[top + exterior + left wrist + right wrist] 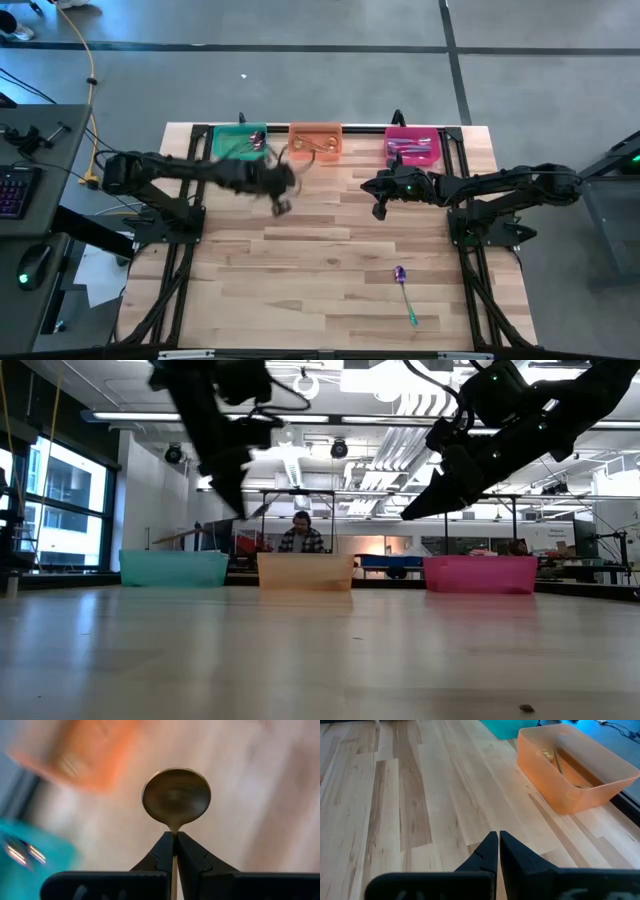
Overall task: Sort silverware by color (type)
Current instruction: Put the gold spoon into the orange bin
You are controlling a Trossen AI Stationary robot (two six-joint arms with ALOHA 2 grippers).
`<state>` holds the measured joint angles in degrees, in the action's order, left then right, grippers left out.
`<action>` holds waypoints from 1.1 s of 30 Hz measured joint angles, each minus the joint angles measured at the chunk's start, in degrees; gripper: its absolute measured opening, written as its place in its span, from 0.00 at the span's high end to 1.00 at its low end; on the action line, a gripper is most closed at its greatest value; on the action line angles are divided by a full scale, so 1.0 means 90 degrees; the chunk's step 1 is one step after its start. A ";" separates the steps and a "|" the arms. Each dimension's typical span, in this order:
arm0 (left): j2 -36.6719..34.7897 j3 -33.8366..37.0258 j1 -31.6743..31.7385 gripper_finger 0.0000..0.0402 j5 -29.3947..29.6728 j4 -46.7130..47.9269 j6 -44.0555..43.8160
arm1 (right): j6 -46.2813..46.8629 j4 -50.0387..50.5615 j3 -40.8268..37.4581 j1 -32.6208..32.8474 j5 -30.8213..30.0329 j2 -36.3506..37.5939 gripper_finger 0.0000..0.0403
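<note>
Left wrist view: one gold spoon (176, 797), round bowl facing the camera, neck pinched between the two dark fingers (161, 855) of the left end effector (175, 837), which is closed on it. Blurred behind it: wood of the table (280, 795), an orange bin (85, 755) and a teal-green bin (30, 855) with bright metal pieces in it.

High view: left end effector (283, 203) held over the table just in front of the gap between green and orange bins; the spoon cannot be made out here. One iridescent purple-blue spoon with a teal handle (405, 292) lies alone on the near right part of the table, well apart from both arms. Green bin (240, 143), orange bin and pink bin (413, 146) stand in a row along the far edge; silver pieces show in the green bin, gold pieces in the orange bin, purple-blue pieces in the pink bin.

Right end effector (379, 210): held over the table in front of the pink bin, fingers pressed together on nothing, as the right wrist view shows, with the orange bin and its gold utensils (555, 760) beyond.

Low view: both arms hang above the table; the three bins stand in line at the far edge; a person (303, 536) sits in the room behind the orange bin.
</note>
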<state>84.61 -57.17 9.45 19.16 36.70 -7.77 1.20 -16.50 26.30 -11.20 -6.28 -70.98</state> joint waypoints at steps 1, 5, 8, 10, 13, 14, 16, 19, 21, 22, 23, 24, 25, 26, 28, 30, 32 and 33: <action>0.0039 -0.0213 0.0233 1.00 -0.0005 -0.0087 0.0390 | -0.0004 -0.0003 0.0000 0.0000 0.0000 0.0000 1.00; 0.0354 -0.1047 0.1017 1.00 -0.0181 -0.0417 0.1557 | -0.0025 -0.0001 0.0000 0.0000 0.0000 0.0000 1.00; 0.0818 -0.1670 0.1437 1.00 -0.0522 -0.0663 0.2186 | -0.0132 -0.0002 0.0000 0.0000 0.0000 0.0000 1.00; 0.1221 -0.2105 0.1621 1.00 -0.0615 -0.0936 0.2492 | -0.0133 -0.0003 0.0000 0.0000 0.0000 0.0000 1.00; 0.1863 -0.2797 0.1799 1.00 -0.0716 -0.1111 0.2927 | -0.0214 0.0004 0.0000 0.0000 0.0000 0.0000 1.00; 0.2069 -0.3005 0.1843 1.00 -0.0741 -0.1170 0.3025 | -0.0250 -0.0001 0.0000 0.0000 0.0000 0.0000 1.00; 0.2460 -0.3359 0.1913 1.00 -0.0808 -0.1273 0.3275 | -0.0292 0.0001 0.0000 0.0000 0.0000 0.0000 1.00; 0.2976 -0.3755 0.2016 1.00 -0.0901 -0.1297 0.3583 | -0.0300 0.0001 0.0000 0.0000 0.0000 0.0000 1.00; 0.3260 -0.3916 0.2102 1.00 -0.0912 -0.1259 0.3616 | -0.0300 -0.0003 0.0000 0.0000 0.0000 0.0000 1.00; 0.3396 -0.3970 0.2145 1.00 -0.0942 -0.1234 0.3619 | -0.0302 -0.0002 0.0000 0.0000 0.0000 0.0000 1.00; 0.3502 -0.3994 0.2198 1.00 -0.1016 -0.1267 0.3664 | -0.0302 -0.0001 0.0000 0.0000 0.0000 0.0000 1.00; 0.3588 -0.4000 0.2243 1.00 -0.1072 -0.1267 0.3714 | -0.0302 -0.0003 0.0000 0.0000 0.0000 0.0000 1.00; 0.3669 -0.4000 0.2280 1.00 -0.1088 -0.1263 0.3742 | -0.0302 -0.0003 0.0000 0.0000 0.0000 0.0000 1.00; 0.3740 -0.4000 0.2315 1.00 -0.1099 -0.1267 0.3760 | -0.0308 -0.0003 0.0000 0.0000 0.0000 0.0000 1.00; 0.3873 -0.4000 0.2388 1.00 -0.1106 -0.1263 0.3763 | -0.0339 -0.0006 0.0000 -0.0002 0.0000 0.0000 1.00; 0.3975 -0.4000 0.2450 1.00 -0.1127 -0.1226 0.3680 | -0.0351 -0.0005 0.0000 -0.0001 0.0000 0.0000 1.00; 0.4053 -0.4002 0.2479 0.99 -0.1150 -0.1264 0.3572 | -0.0351 -0.0012 0.0000 -0.0001 0.0000 0.0000 1.00; 0.4070 -0.4002 0.2498 0.98 -0.1167 -0.1261 0.3528 | -0.0352 -0.0008 0.0000 -0.0002 0.0000 0.0000 1.00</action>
<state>121.24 -93.18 31.93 8.66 25.35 23.97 -1.97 -16.58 26.30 -11.22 -6.28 -70.98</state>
